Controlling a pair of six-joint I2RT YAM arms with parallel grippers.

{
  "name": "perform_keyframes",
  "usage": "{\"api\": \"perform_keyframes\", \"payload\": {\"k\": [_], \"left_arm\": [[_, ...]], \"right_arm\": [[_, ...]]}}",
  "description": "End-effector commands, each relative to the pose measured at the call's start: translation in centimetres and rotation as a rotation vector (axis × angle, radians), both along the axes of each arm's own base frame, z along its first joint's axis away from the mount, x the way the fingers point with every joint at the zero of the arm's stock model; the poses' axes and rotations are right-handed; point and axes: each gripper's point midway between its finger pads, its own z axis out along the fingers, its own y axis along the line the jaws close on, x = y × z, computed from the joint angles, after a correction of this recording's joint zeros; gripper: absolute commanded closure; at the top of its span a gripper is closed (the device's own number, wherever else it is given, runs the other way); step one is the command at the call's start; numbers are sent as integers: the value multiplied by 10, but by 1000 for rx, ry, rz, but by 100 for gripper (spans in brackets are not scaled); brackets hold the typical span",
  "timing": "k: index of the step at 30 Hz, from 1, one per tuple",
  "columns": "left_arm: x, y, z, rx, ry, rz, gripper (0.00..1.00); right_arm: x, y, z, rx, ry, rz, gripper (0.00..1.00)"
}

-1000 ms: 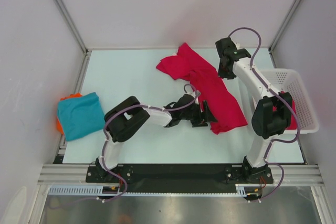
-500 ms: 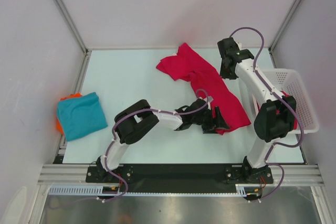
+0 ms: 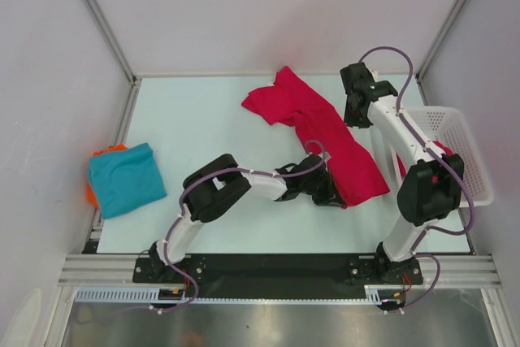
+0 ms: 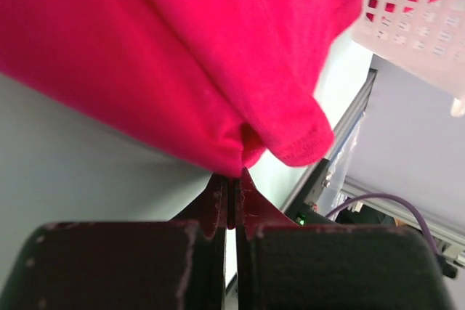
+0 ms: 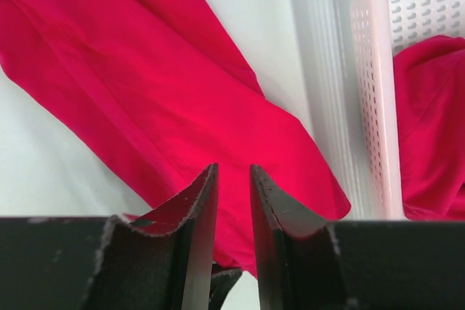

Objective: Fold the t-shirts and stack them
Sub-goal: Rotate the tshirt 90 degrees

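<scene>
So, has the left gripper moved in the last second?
Yes: the left gripper slid right, toward the white basket, and closed on the crimson t-shirt's near corner.

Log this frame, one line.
left gripper shut on crimson t-shirt hem | right gripper open over it, empty | teal t-shirt folded at left

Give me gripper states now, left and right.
Left gripper: shut, pinching the crimson t-shirt edge.
Right gripper: open, empty, over that shirt.

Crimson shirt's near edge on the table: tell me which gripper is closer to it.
Left gripper: fingers pinched shut on that edge; right gripper hangs open farther back, beside the shirt's middle.
</scene>
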Motion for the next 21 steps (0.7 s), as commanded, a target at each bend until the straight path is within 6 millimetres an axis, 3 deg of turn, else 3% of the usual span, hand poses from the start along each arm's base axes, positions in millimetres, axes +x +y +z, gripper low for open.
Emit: {"api": "perform_keyframes", "payload": {"k": [1,4,5,7,8,9,10,11,12,13,15,17,18,20,21], "left_arm": [[1,-10,-1,4,-21,-22,100],[-1,2,2,11,-18,-19,100],[0,7,18,-7,-32,-10,100],[2,35,10,28,-15,29,100],[5,43,31,-6,-27,45,100],[4,67,18,25,1,72,100],[6,76,21,18,2,89,100],[6,84,41,-17,-11,100,100],[5,102,32,11,5,124,100],[5,110,37,10,1,137,100],[-3,129,47,10,-6,151,100],[-13,147,42,37,6,170,100],[-17,152,55,10,-8,175,100],[-29,169,47,29,17,199,100],[-31,174,57,8,6,208,100]], "right_arm": [[-9,-10,26,1,-63,-11,71],[-14,-12,26,4,-60,-12,71],[-16,-12,25,6,-55,-11,71],[-18,-11,25,17,-58,-8,71],[-21,-10,22,19,-51,-5,71],[-21,-8,22,26,-55,-1,71],[-23,-6,23,35,-58,5,71],[-25,-4,22,37,-56,9,71],[-28,-2,19,42,-48,16,71],[-30,0,19,44,-48,22,71],[-37,3,12,50,-32,30,71],[-44,8,11,59,-29,44,71],[-50,9,4,62,-8,48,71],[-57,16,4,71,-13,67,71],[-60,19,2,80,-11,72,71]]}}
